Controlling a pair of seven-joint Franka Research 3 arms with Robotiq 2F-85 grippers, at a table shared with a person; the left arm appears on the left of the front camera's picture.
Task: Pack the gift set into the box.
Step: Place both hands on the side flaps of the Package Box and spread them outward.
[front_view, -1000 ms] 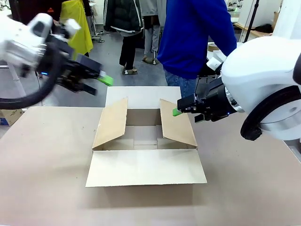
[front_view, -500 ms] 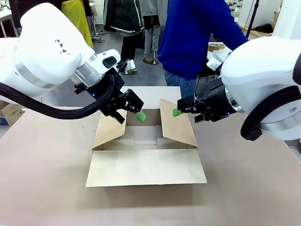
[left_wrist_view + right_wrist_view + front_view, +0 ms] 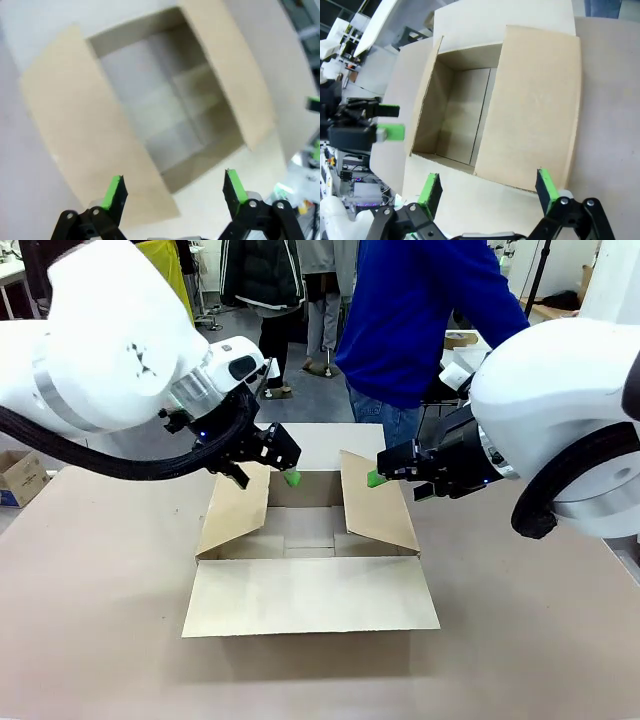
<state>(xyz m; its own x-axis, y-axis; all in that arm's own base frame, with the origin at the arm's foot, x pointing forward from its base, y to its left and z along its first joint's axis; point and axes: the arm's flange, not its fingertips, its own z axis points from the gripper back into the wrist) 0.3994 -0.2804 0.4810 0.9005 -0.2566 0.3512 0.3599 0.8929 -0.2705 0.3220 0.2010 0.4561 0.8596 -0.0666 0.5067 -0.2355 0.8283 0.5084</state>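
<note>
While the box stands open in the middle of the table, its inside holds nothing, so in my judgement the gift set is not yet packed. The near flap lies flat toward the robot and the far flap lies back. The left flap and the right flap lean upward and a little over the opening. The left gripper hangs just above the top corner of the left flap, with its jaws spread wide and nothing between them. The right gripper is just beside the upper edge of the right flap, also spread and empty. Behind the box, a person in a blue sweater stands at the far side of the table.

I think the two leaning flaps are the danger. They make the mouth narrower, so a gift set lowered not quite level could catch on an edge, tip and spill its loose pieces. The left gripper is so near its flap that a small drop could push the flap inward or shift the light box.

From the front, the near wall hides much of the floor of the box. The left wrist view looks down into it and shows the bottom bare. The right wrist view shows both its fingers well apart, and beyond the box the green pads of the other arm.
</note>
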